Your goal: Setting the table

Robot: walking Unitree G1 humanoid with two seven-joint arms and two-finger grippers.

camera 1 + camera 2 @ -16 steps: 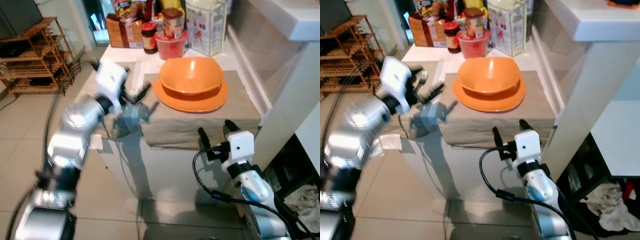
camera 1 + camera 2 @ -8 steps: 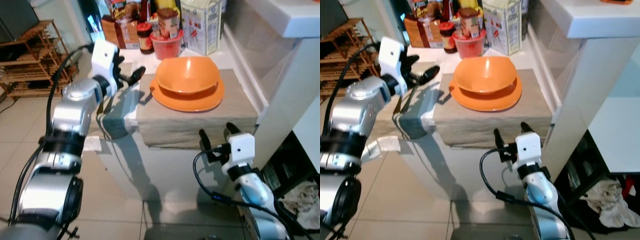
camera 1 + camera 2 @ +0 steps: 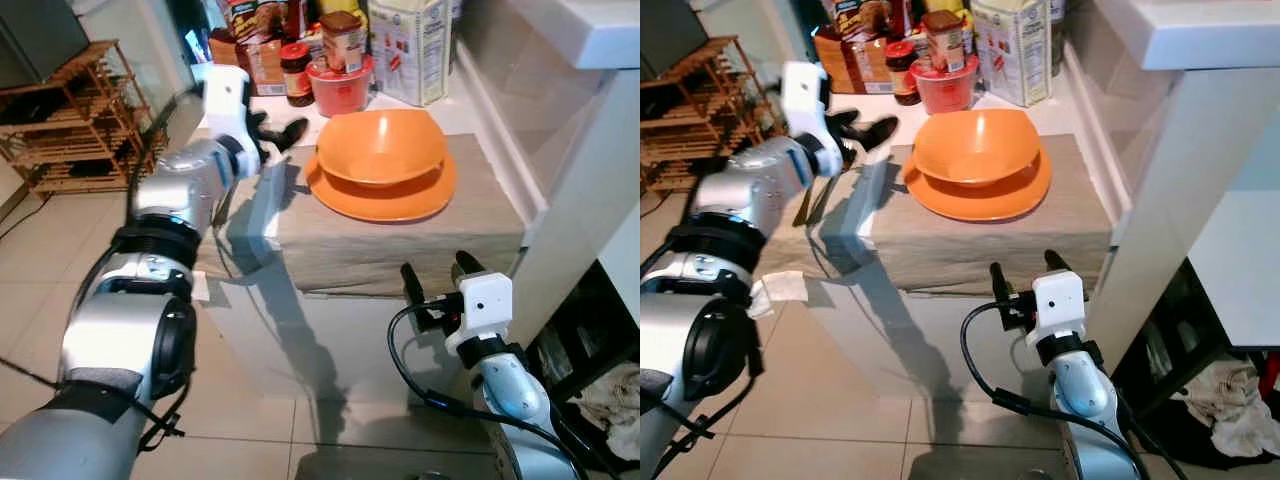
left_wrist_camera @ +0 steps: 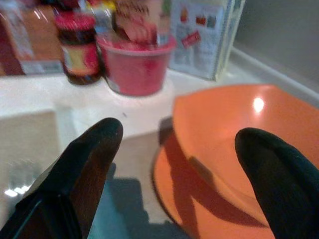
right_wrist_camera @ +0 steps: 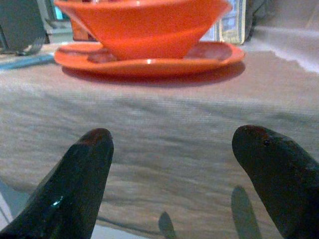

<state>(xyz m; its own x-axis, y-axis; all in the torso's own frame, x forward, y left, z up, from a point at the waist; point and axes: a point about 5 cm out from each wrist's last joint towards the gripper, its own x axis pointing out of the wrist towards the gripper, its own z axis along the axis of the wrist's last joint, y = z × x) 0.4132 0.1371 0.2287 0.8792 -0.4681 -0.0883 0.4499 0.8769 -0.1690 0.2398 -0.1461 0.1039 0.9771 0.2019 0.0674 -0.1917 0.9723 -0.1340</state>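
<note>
Orange bowl (image 3: pixel 381 147) sat nested in an orange plate (image 3: pixel 383 199), both on a beige cloth (image 3: pixel 400 250) draped over the white counter (image 3: pixel 250 330). Plate lay toward the 12 o'clock half of the cloth, roughly centred across it.

Left gripper (image 3: pixel 275 135) was raised over the counter at about 9 o'clock of the bowl, near its rim but apart from it. Its two black fingers (image 4: pixel 84 164) stood spread wide with nothing between them; the left wrist view looked past them to the bowl and plate.

Right gripper (image 3: pixel 438 283) hung low at 6 o'clock of the plate, in front of the cloth's hanging edge. Its fingers (image 5: pixel 75 189) were likewise spread apart and pinching nothing, pointed at the cloth with the plate and bowl beyond.

A fork with a light handle (image 5: pixel 27 55) lay on the counter at the plate's 9 o'clock side, only partly made out.

At 12 o'clock of the bowl stood a red tub (image 3: pixel 342 88), a dark jar with red lid (image 3: pixel 297 73), a brown packet (image 3: pixel 240 55) and a white carton (image 3: pixel 412 50). A wooden rack (image 3: pixel 75 120) stood on the tiled floor (image 3: pixel 40 270) at far 9 o'clock. Crumpled white paper (image 3: pixel 780 288) hung at the counter's top front-left corner, under the cloth's edge
</note>
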